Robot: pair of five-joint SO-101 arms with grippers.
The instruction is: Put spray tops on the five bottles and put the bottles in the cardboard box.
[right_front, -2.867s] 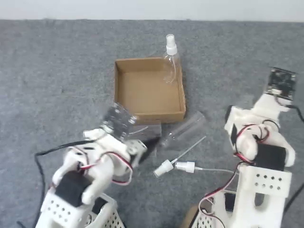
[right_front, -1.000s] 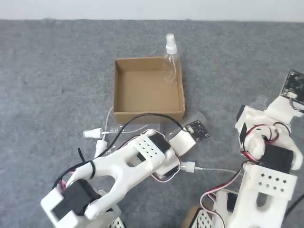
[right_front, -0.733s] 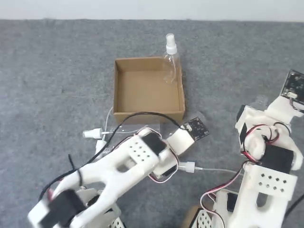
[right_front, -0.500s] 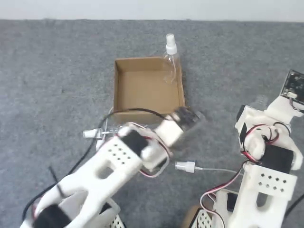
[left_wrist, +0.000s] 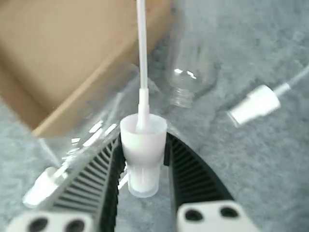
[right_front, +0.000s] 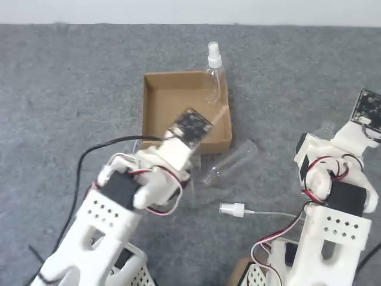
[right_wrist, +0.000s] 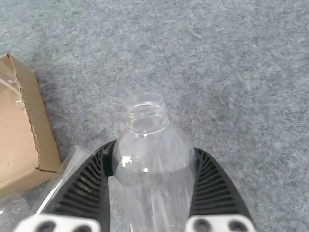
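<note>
The grey tabletop carried the cardboard box at the upper middle of the high view. A capped bottle was stood upright at the box's upper right corner, inside it as far as could be told. The left arm was seen extended from the lower left up to the box's near wall. The right arm was placed at the right edge, well apart from it. A lying bottle, uncapped, was seen on the tabletop just right of the box's lower right corner, its mouth turned toward the lower left. A loose spray top was found below it, its thin tube running rightward.

The right tool was clenched around a held bottle at the shoulders, with the open neck pointed away from the tool. The left tool was clamped on a held spray top by its collar, and the dip tube was pointed straight out from the tool toward the box.

The coming move was judged to turn on two long axes: the tube had to be brought in line with an open neck. The lying bottle was the nearer one to the left tool. The held bottle, off to the right, was judged the steadier target, but a swing leftward was thought to be called for.
</note>
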